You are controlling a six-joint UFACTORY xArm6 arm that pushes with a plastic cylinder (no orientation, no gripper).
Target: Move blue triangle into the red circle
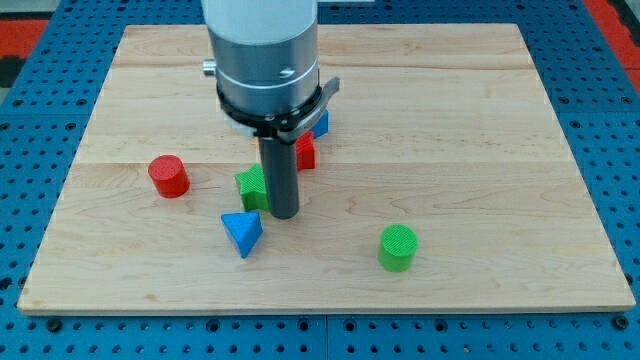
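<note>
My tip (285,215) holds nothing, standing just beside the blue plastic triangle (242,232), up and to the view's right of it. The red plastic cylinder (169,176) lies apart toward the view's left on the wooden board (480,130).

I see a pale wooden board (500,120) made of joined planks, filling most of the view under even, soft light. Around it lies a blue perforated base (600,90), with a red perforated patch (25,30) at the view's top corners.

Wood board (480,120), blue triangle (243,232), red cyl (168,176), green cyl (398,247), green block (251,187)
</note>
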